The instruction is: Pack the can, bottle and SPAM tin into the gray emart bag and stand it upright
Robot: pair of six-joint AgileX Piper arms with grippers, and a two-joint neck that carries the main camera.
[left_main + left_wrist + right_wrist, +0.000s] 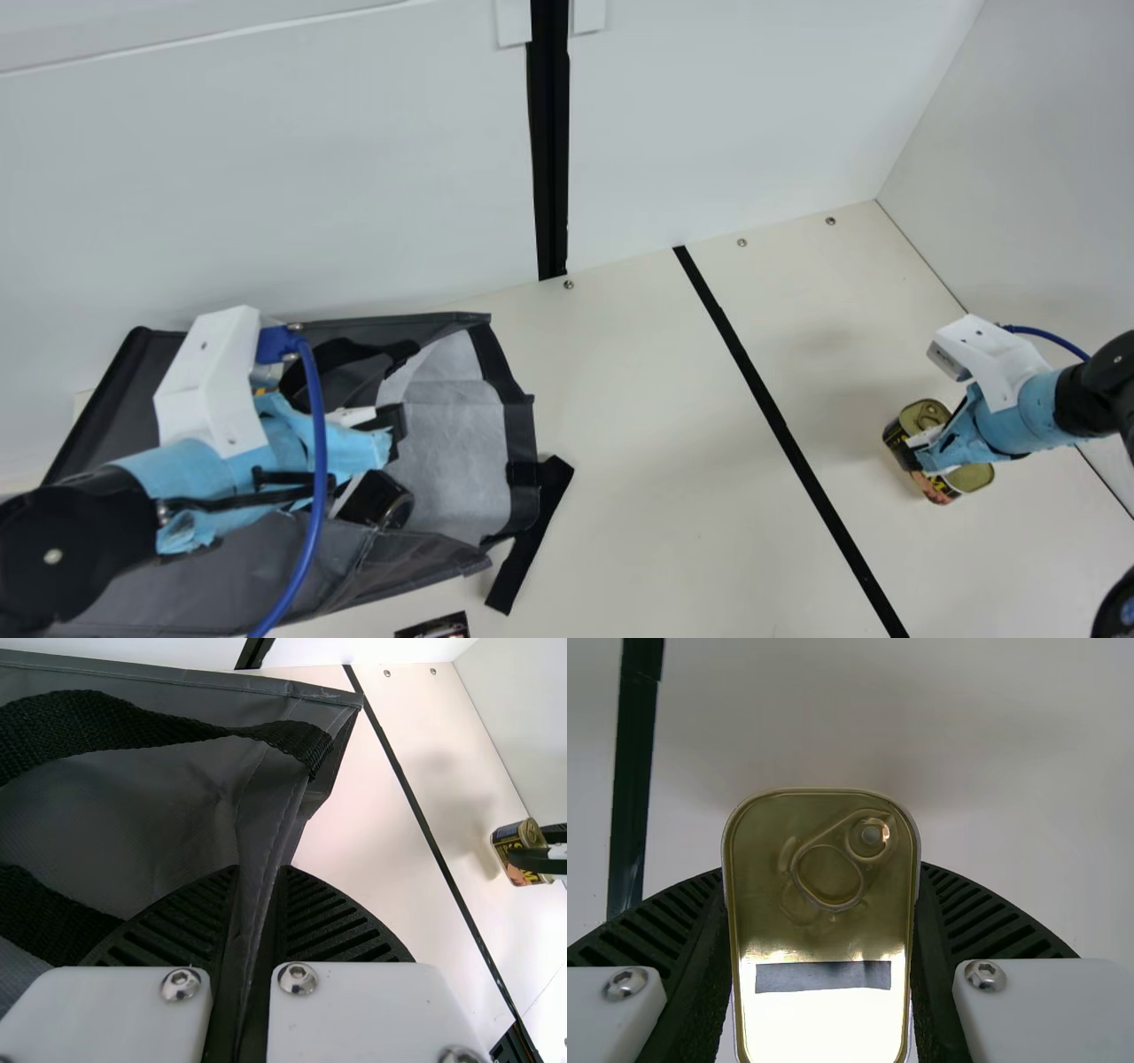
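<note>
On your left, the left gripper (395, 429) has its ribbed fingers drawn close together, with a fold of the gray emart bag (443, 554) pinched between them. The bag lies spread on the table (638, 496) against the back wall (266, 204), not upright, with its pale lining (447, 443) showing and a black strap (534, 532) trailing off its right end. Among its folds you have a dark, round-ended object (376, 501); you can't tell from here whether it is the can or the bottle. Past the black tape line (771, 408), your right gripper (926, 452) has its fingers parted by the width of the SPAM tin (926, 414), one against each side of it. The tin is outside the bag, well apart from it on the right side of the table, its gold ring-pull lid facing up and a dark label with yellow lettering around its side.
</note>
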